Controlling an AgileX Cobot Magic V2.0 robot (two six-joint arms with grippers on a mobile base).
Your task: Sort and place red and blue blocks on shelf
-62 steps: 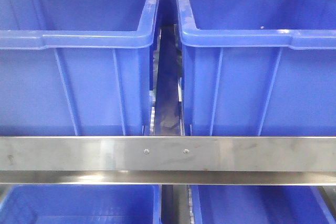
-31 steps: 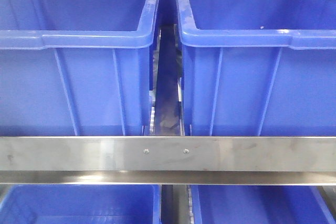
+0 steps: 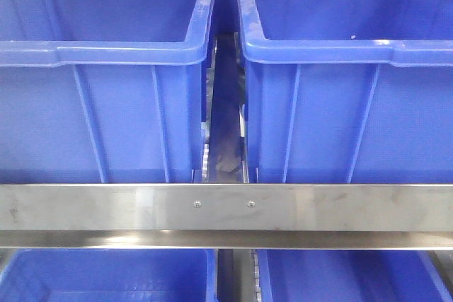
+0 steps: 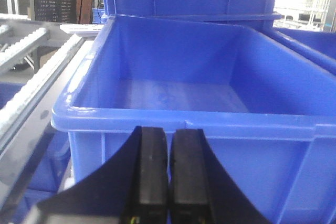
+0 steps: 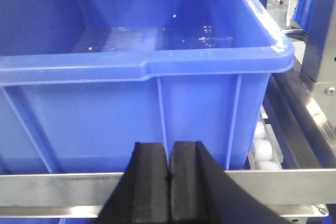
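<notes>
Judging by the task, the red and blue blocks would be light, rigid cubes best pinched on opposite flat faces, but neither is seen in any view. The left end effector point(image 4: 168, 174) and right end effector point(image 5: 169, 184) are pressed closed, empty, before blue bins point(image 3: 106, 54) on the shelf point(image 3: 226, 206) with steel rails and white rollers point(image 5: 262, 142).

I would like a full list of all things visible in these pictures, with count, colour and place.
Upper bins: two, blue, side by side on the shelf, left bin and right bin; both look empty.
Lower bins: two, blue, below the rail, left and right; only partly visible.
Shelf front rail: one, steel, across the front view.
White rollers: a row, right of the bin in the right wrist view.
Red and blue blocks: none visible.
Left gripper: black fingers closed, empty.
Right gripper: black fingers closed, empty.
</notes>
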